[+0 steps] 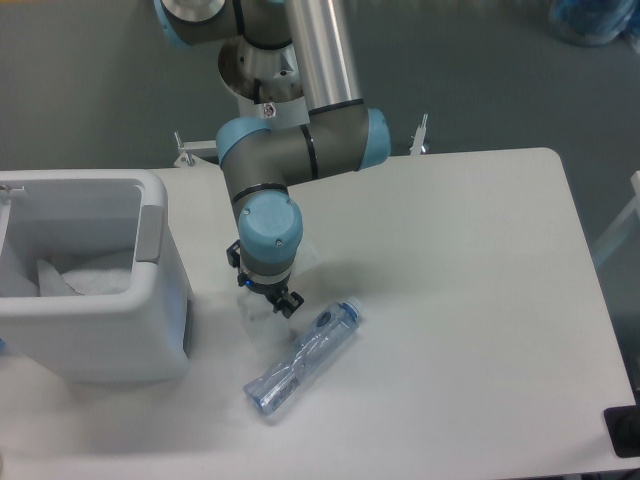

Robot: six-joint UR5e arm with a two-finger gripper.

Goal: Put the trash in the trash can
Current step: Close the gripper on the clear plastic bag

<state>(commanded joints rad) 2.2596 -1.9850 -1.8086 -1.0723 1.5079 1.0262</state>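
Arm low over wrappers; one bin, one bottle on the table [470, 300].
Fingers [262, 291] hard to make out, state unclear. Clear wrapper [258, 322] beneath; bottle [302, 358] just right; trash can [95, 275] left, white paper [85, 276] inside.

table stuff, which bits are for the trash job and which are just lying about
For the job:
- crushed bottle with a white cap, lying on the table
- clear wrapper, partly under the claw
- white trash can at the left edge, white material already inside

Just lying about:
- blue-tinted object on the floor, top right
- dark object at the bottom right edge
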